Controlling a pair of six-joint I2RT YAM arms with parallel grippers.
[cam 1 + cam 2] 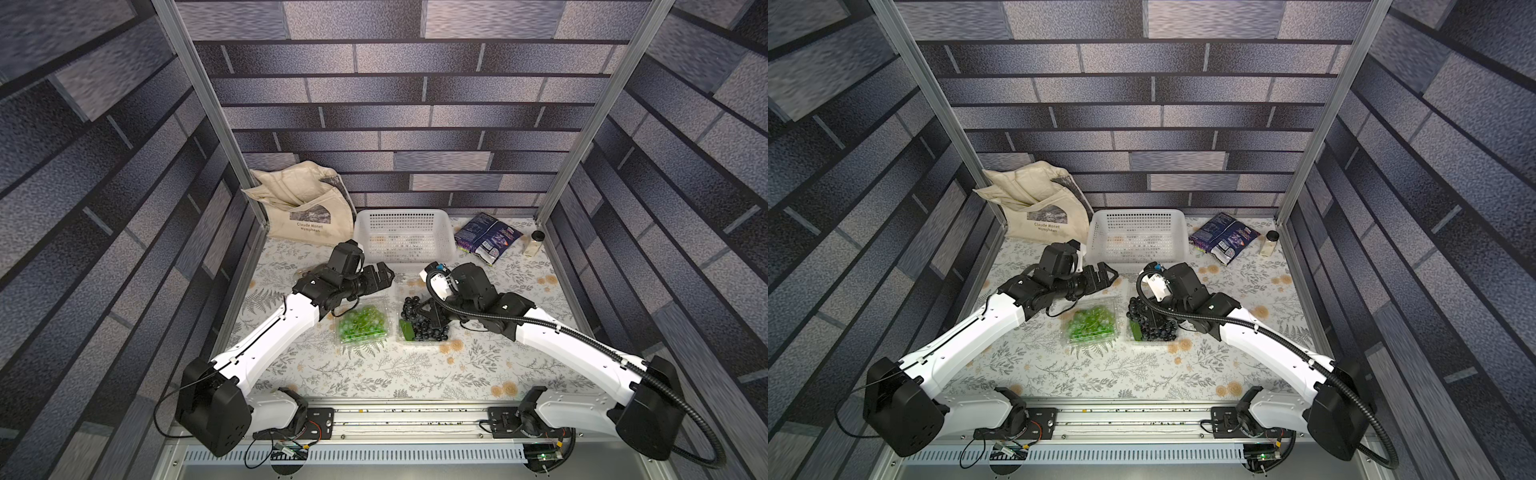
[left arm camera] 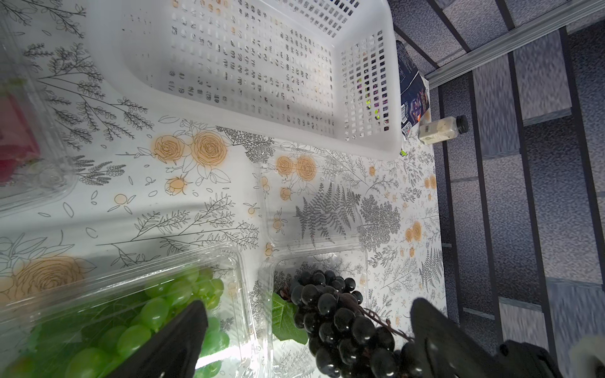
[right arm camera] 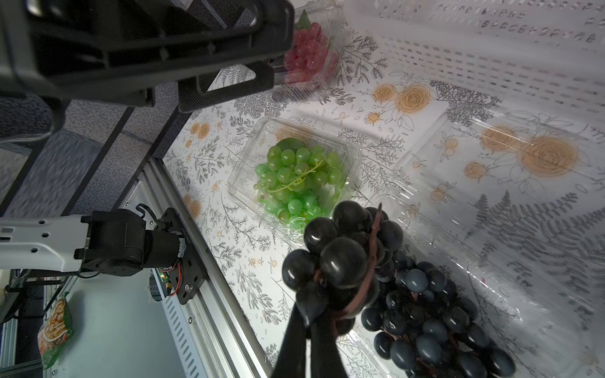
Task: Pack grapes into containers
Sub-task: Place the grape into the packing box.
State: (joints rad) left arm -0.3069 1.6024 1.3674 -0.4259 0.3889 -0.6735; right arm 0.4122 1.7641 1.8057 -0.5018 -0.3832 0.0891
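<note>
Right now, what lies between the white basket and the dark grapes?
The clear box's open lid, lying on the flowered cloth, between the basket and the dark grapes; the left wrist view shows it.

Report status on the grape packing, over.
Left gripper open, empty. Right gripper shut on dark grapes, bunch partly down in open container. Boxed: green grapes, red grapes. Nothing blocking.

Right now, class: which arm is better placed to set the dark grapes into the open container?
Right: the right gripper grips the dark grapes over the open container; the left gripper is open, empty.
</note>
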